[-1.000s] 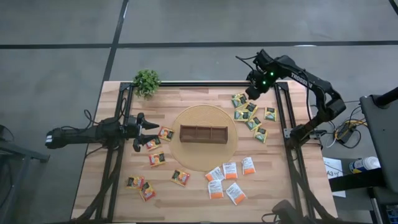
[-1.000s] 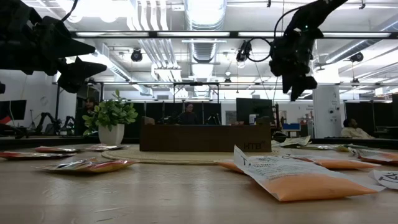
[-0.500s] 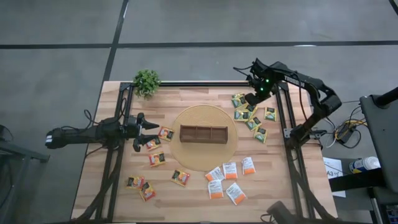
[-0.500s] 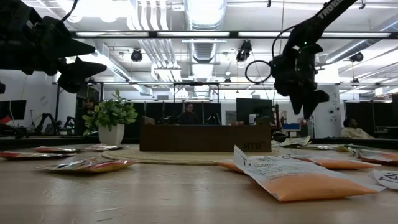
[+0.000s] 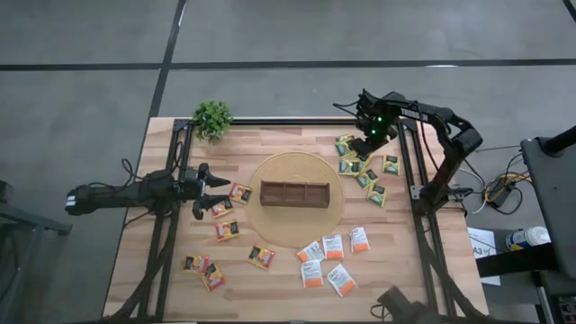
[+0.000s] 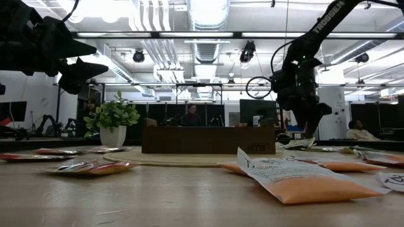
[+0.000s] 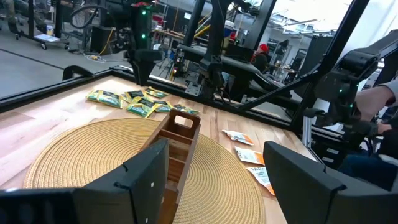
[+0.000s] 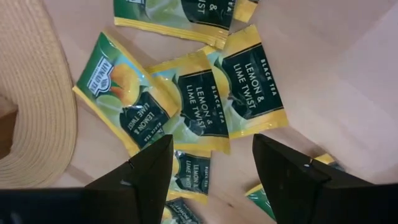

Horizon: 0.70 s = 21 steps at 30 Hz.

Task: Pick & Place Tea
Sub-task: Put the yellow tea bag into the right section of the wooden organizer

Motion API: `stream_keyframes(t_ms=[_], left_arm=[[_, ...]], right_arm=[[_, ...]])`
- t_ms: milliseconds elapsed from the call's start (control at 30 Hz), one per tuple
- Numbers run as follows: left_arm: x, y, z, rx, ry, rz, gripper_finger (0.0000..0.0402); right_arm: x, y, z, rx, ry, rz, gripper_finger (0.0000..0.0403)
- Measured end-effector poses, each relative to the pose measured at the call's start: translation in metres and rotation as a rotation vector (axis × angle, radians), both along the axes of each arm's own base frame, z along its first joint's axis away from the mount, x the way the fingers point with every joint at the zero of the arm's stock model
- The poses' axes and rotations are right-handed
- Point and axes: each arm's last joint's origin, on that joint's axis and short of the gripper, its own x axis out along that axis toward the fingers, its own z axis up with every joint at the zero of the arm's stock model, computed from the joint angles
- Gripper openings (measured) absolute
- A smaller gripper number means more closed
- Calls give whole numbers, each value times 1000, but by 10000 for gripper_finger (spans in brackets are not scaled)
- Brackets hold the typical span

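Down since before, right gripper (image 8: 210, 177) hovers fingers apart over green-yellow tea sachets (image 8: 198, 99) at two o'clock; left gripper (image 7: 214, 180) waits open.

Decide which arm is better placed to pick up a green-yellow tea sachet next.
The right: its open end effector hangs directly over the green-yellow sachets. The left end effector waits beside the yellow-red-black sachets.

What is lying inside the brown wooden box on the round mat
The wooden box shows bare compartments from above; no tea sachets lie inside. From the left wrist view its far compartments stay hidden behind its walls.
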Motion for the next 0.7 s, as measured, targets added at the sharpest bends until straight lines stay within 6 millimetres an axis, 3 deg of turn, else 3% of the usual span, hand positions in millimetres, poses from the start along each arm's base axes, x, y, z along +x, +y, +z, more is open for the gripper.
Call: stream_keyframes(t_ms=[300, 700], left_arm=[[0, 0, 0, 0, 0, 0, 257], [0, 0, 0, 0, 0, 0, 257]], right_arm=[[3, -3, -16, 48, 27, 0, 219], [4, -4, -19, 52, 26, -21, 213]])
